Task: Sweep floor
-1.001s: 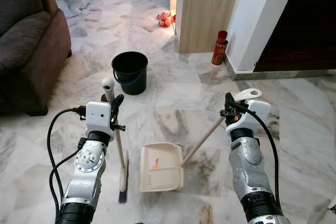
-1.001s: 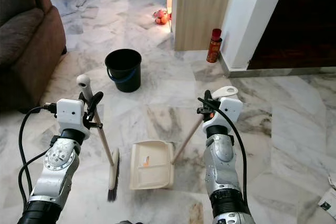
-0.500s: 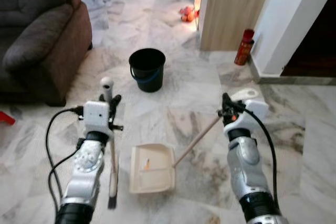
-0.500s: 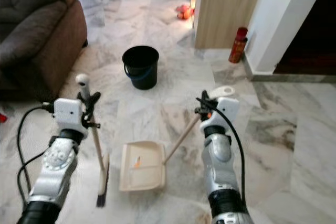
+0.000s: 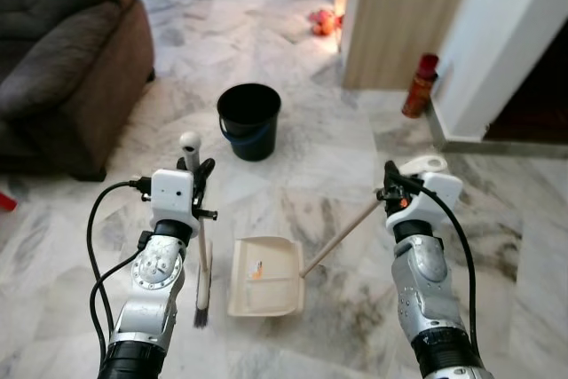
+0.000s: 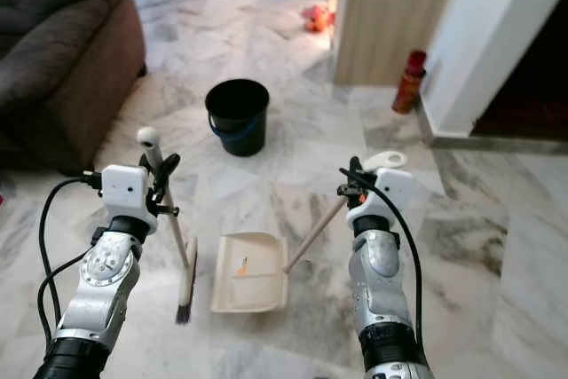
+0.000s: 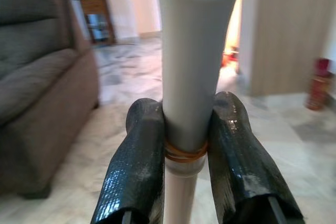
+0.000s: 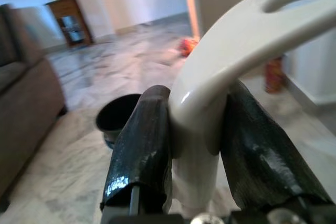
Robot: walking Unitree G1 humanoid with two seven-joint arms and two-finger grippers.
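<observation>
left gripper [image 7: 186, 145]: both black fingers clamped on the broom [image 5: 202, 259] handle near its top, just above a rubber band on the shaft.
right gripper [image 8: 197, 129]: fingers pinching the curved top grip of the dustpan [image 5: 264, 276] handle; hold is high up, well away from the pan.
broom: upright, slight tilt, bristle head held above the marble floor [image 5: 302, 175] just beside the pan's left edge.
dustpan: held off the floor between the two arms, long handle slanting up to the right gripper. Small orange scrap inside; can't tell what it is.
bucket [image 5: 249, 121]: black, standing ahead of the pan, apart from it.
surroundings: brown sofa [image 5: 62, 68] on the left, red can [image 5: 420, 86] by the wall corner on the right.
step, my read: sweep debris into the pan or carry it to the bucket.
risk 1: both grips sit at the far handle ends, so small wrist error swings the heads wide; pan lip could lift and dirt slide under.
risk 2: broom head so close to the pan edge may shove the pan sideways.
risk 3: tilting the pan while walking could spill the scrap.
</observation>
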